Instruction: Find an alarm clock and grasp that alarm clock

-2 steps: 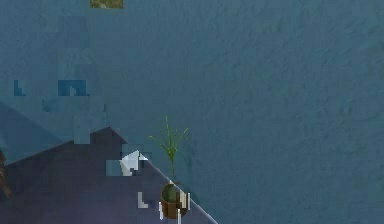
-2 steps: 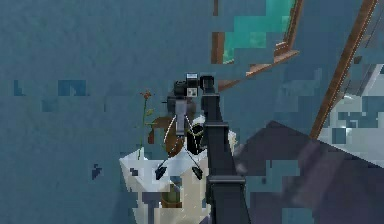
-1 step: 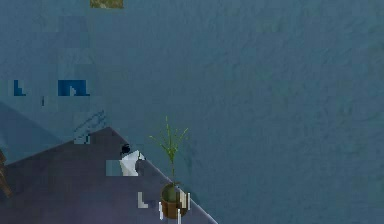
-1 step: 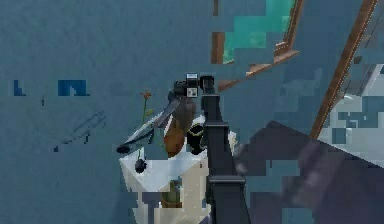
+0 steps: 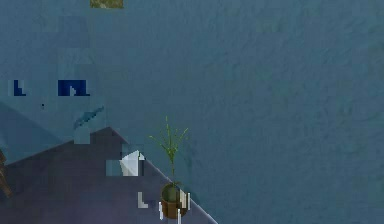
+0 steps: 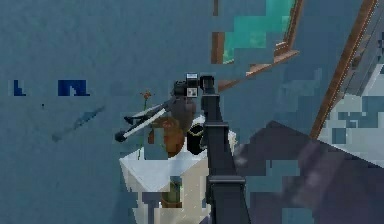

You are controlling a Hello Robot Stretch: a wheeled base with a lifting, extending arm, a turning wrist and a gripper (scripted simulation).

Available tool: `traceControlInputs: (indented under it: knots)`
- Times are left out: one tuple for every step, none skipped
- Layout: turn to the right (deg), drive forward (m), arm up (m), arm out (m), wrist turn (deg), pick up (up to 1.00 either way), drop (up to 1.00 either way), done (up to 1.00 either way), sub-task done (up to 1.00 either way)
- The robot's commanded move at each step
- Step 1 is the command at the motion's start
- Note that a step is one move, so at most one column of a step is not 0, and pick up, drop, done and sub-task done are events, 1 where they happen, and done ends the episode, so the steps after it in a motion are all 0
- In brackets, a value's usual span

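In the arm side view the dark arm (image 6: pixel 218 150) rises from the bottom edge to the gripper (image 6: pixel 136 126), whose thin fingers (image 6: pixel 150 122) point left against the blue wall. Right behind the gripper's body a brown rounded thing (image 6: pixel 176 136) stands on a white stand (image 6: pixel 152 172). Its shape is too vague to name. I cannot tell whether the gripper holds anything, nor whether it touches the brown thing.
In the forward view a potted plant with thin green leaves (image 5: pixel 172 190) and a small white object (image 5: pixel 130 163) stand on a dark surface (image 5: pixel 70 185) at the lower left. A brown-framed picture (image 6: pixel 262 32) hangs at the arm side view's upper right, above a dark surface (image 6: pixel 300 170).
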Motion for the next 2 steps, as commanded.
traceControlInputs:
  knots:
    - [0.0,0.00,0.00,0.00,45.0,0.00,0.00,0.00,0.00]
    - [0.0,0.00,0.00,0.00,45.0,0.00,0.00,0.00,0.00]
